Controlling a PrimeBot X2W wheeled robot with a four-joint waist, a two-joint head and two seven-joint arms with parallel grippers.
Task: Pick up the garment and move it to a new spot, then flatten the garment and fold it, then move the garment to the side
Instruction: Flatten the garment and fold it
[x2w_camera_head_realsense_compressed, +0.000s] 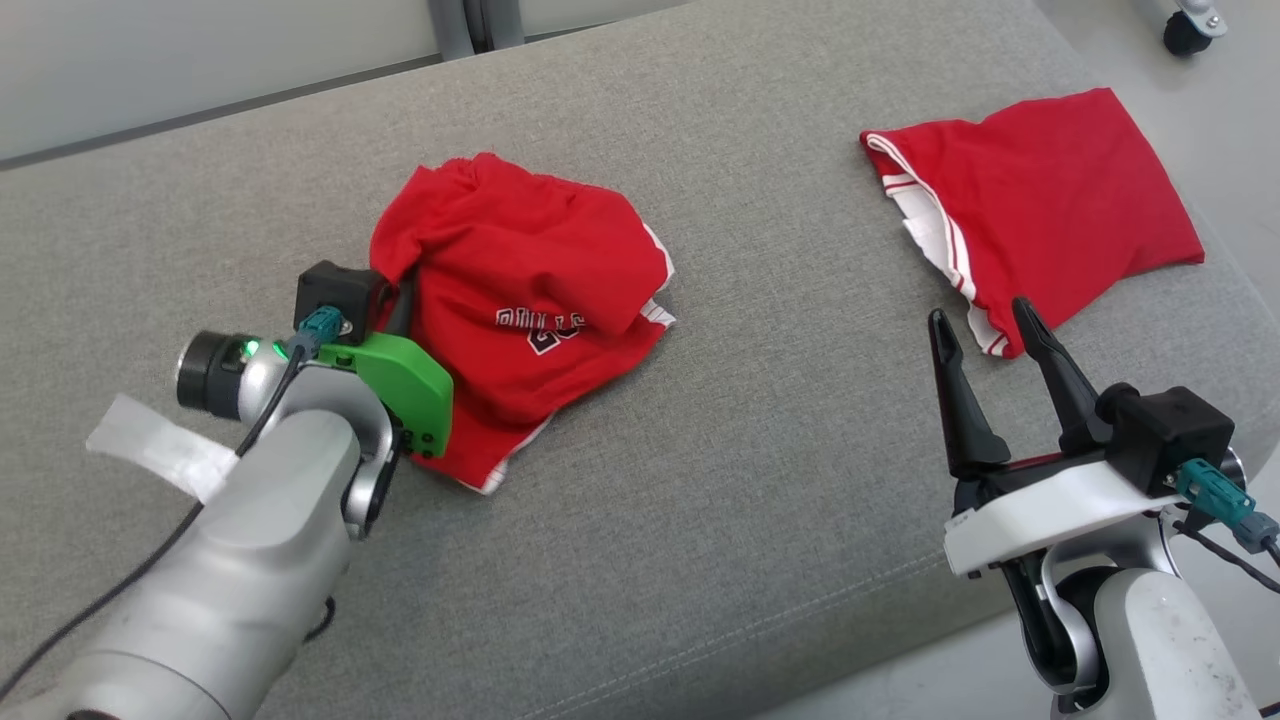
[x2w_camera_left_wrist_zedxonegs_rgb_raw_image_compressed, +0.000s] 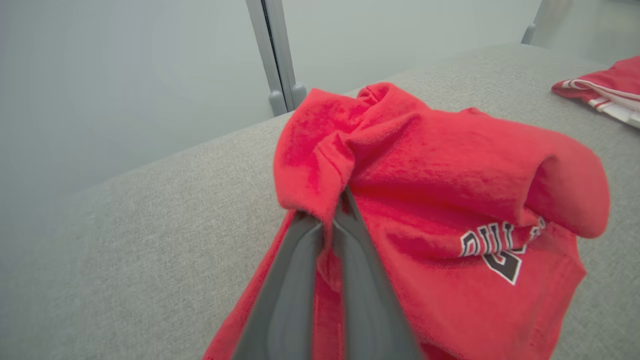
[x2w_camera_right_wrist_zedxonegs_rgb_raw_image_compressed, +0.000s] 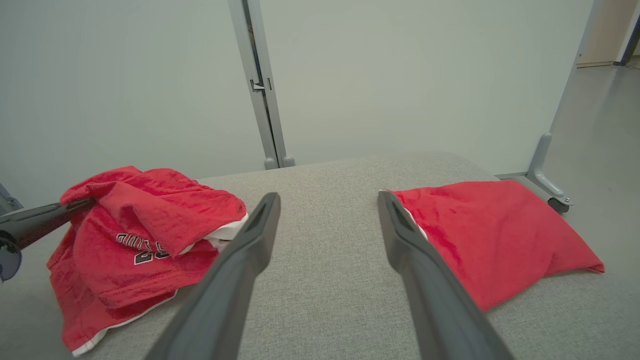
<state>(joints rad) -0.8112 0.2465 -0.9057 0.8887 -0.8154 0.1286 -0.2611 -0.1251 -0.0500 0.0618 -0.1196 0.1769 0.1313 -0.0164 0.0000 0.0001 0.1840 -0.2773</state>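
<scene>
The garment, a crumpled red jersey with white trim and dark lettering, lies bunched on the grey cushion at centre left. My left gripper reaches into its left edge, shut on a fold of the red cloth. In the left wrist view the two fingers meet with the garment pinched between them and draped over their tips. In the right wrist view the garment sits at the left, with the left gripper's dark fingers entering it. My right gripper hovers open at the lower right, nothing between its fingers.
A second red garment, folded flat, lies at the far right of the grey cushion, just beyond my right gripper's tips. The cushion's front edge runs along the lower right, with floor past it. A pale partition with a grey post stands behind.
</scene>
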